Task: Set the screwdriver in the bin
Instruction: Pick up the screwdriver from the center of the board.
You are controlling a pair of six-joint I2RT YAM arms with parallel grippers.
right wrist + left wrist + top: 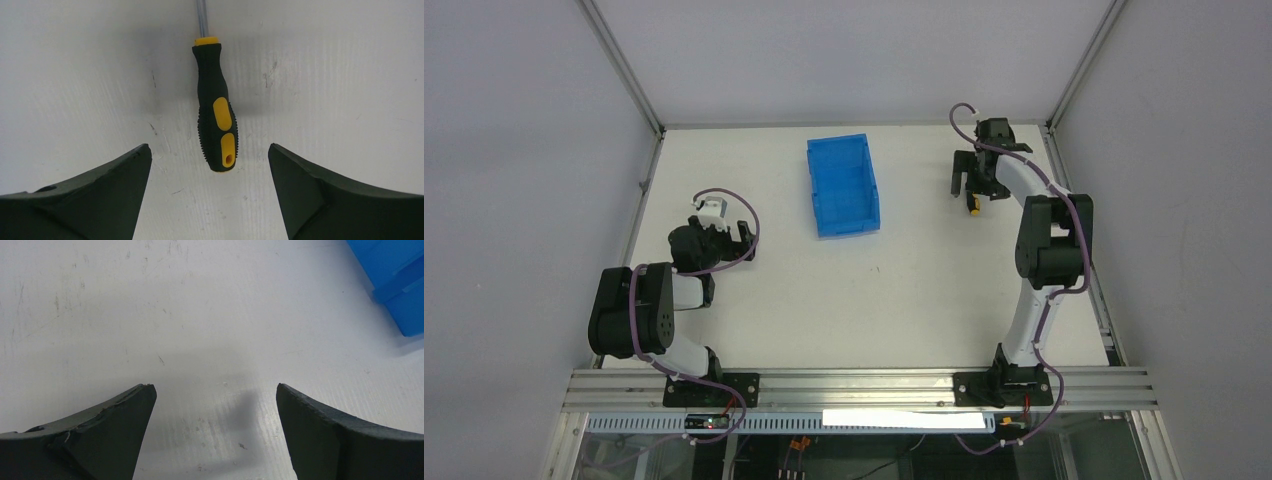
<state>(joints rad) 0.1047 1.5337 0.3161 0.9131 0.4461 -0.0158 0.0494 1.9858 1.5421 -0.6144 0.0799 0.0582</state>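
Nothing is yet grasped: the screwdriver [216, 115] is framed on the table [350, 75] between the right gripper's [208, 148] parted jaws, the bin [845, 227] left unfilled, well apart.

— Where does the small black-and-yellow plastic-handled screwdriver [216, 125] lie?
— On the white flat table [904, 290], far right, well apart from the blue rectangular plastic bin [849, 225] at centre-back. Its handle end seems to sit between the right gripper [969, 190] fingers.
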